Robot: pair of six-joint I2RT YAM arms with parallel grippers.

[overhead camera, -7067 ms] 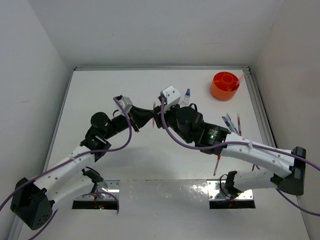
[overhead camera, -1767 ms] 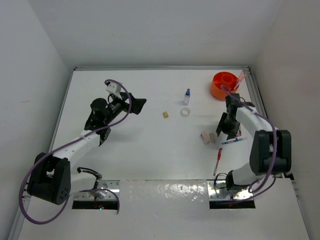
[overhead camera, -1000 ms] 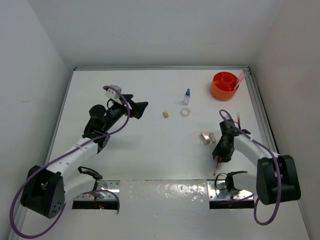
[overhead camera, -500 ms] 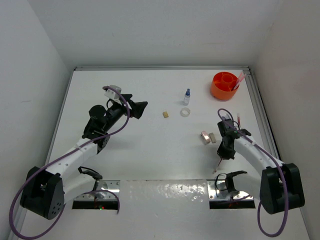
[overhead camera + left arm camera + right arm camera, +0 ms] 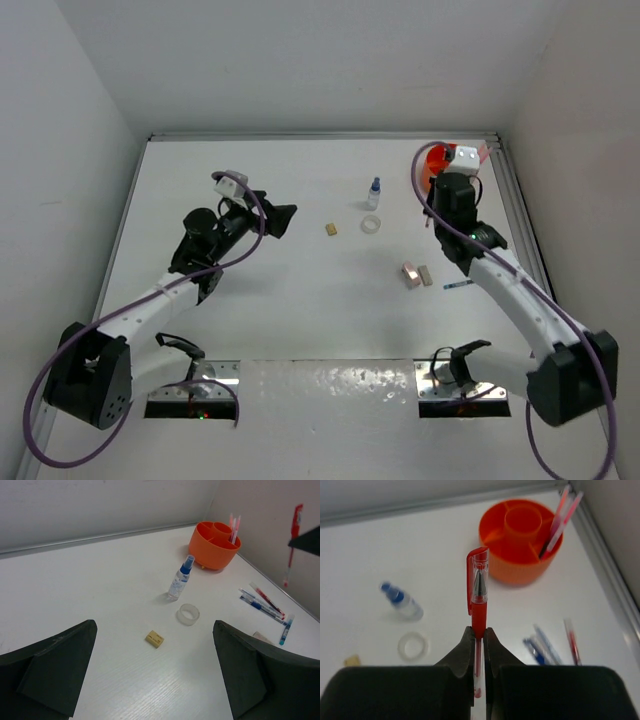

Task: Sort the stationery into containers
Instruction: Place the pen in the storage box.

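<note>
Top view: bright, even, diffuse overhead light. White table nr. blown out; shadows faint, soft. Glare patches on glossy near strip.
Left wrist view: mid-field sharp. Bottle throws soft, short shadow at base. Left gripper fingers underexposed, no surface detail.
Right wrist view: red pen fairly crisp; tub & tape ring soft, out of focus.

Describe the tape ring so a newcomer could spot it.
Start at the orange tub in the far right corner of the table and come toward the middle to the upright blue-capped bottle. The tape ring lies flat beside it on the near side: the only clear hoop, unlike the tan eraser to its left.
</note>
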